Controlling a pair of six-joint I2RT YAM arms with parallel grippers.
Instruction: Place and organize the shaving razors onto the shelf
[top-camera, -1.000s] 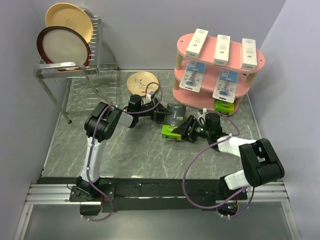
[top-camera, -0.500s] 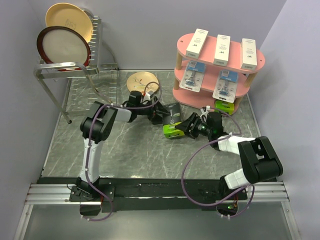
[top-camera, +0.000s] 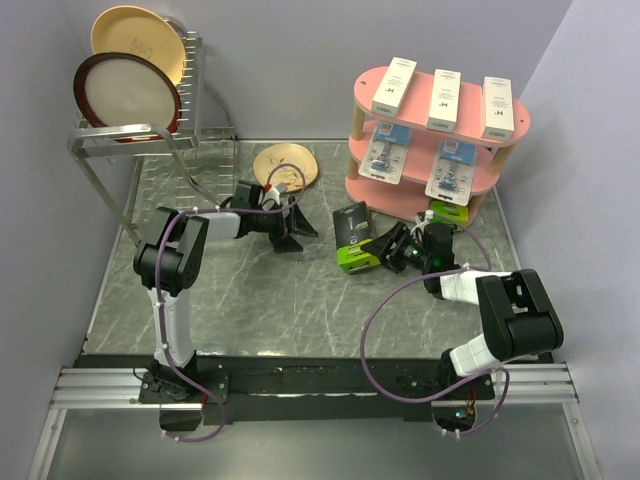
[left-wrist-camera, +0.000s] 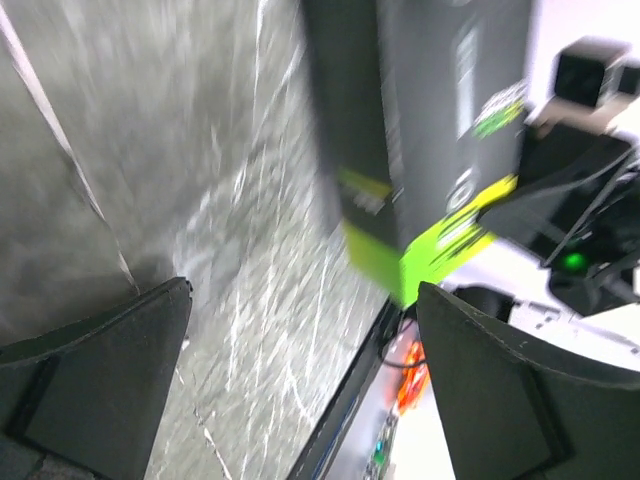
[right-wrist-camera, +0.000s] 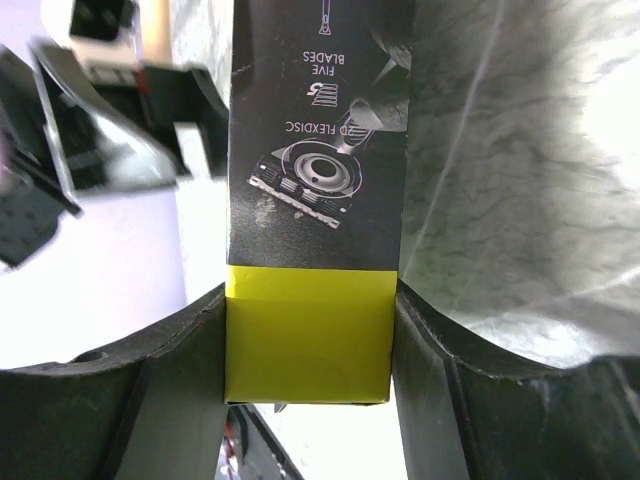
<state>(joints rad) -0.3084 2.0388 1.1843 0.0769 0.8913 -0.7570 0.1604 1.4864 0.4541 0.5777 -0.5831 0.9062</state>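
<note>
A black-and-lime-green razor box hangs just over the table in front of the pink shelf. My right gripper is shut on its lime end, both fingers pressed flat against its sides. My left gripper stands wide open to the left of that box, apart from it; in the left wrist view the box shows beyond the empty gripper. The shelf holds three white boxes on top, two blister cards in the middle and another lime box at the bottom.
A wire dish rack with two large plates stands at the back left. A small wooden plate lies on the table behind my left gripper. Walls close in on both sides.
My left gripper has opened, let go of the black-and-lime box and drawn back to the left. The right gripper has carried the box a little right, toward the shelf.
</note>
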